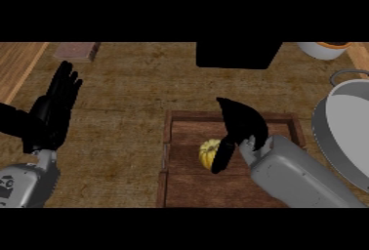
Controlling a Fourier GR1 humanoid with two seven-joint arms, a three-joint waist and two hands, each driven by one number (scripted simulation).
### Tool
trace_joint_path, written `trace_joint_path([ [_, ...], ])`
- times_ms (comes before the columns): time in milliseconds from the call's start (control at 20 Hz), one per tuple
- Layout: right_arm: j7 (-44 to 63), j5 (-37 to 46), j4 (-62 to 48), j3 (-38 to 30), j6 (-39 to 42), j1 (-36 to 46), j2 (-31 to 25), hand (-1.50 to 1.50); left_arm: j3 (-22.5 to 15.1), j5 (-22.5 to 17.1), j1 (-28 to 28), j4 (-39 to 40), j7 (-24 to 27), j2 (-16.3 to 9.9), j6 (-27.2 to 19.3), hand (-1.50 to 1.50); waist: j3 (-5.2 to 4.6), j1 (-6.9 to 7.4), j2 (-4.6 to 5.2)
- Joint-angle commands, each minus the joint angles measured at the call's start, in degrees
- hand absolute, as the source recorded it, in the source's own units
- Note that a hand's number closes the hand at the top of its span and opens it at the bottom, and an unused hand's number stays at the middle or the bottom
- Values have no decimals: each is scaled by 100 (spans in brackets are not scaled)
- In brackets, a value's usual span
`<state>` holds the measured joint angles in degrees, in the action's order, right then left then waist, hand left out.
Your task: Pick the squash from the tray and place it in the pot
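Squash (209,153) sits yet in the wooden tray (189,191), a small yellow ribbed thing lying near the tray's middle, so nothing of the carrying has been done. The right hand (241,128) is over the tray and right at the squash, its thumb hanging down along the squash's right side and the fingers arched above and behind it; they look spread and not yet wrapped around it, though the hand hides part of the squash and I cannot be sure whether any finger touches it. To my eye the job is at the grasping stage: closing on the squash, lifting it, carrying it to the right and setting it down all remain. The pot (338,129), grey with a pale inside, stands just beside the tray at the right edge of the view, and what shows of its inside holds nothing. The tray appears to hold only the squash. The left hand (52,113) rests at the left, well apart from the tray, fingers straight and pointing up, holding nothing.
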<state>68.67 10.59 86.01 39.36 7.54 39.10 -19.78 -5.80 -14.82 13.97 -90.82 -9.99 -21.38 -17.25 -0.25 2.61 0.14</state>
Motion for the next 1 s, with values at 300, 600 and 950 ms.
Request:
trace_joint_path([
  [300, 1320, -277, -1359, -23, 580, 823, 970, -150, 195, -5, -213, -213, -84, -90, 36, 0, 19, -153, -24],
  [600, 1539, -46, -1780, 369, 492, 745, 1229, -150, 386, -69, -74, 145, 18, -82, 124, 0, 13, -263, -29],
  [950, 1550, 8, -1854, 236, 535, 694, 1311, -150, 458, -54, -213, -23, 6, -76, 176, 0, 20, -272, -42],
])
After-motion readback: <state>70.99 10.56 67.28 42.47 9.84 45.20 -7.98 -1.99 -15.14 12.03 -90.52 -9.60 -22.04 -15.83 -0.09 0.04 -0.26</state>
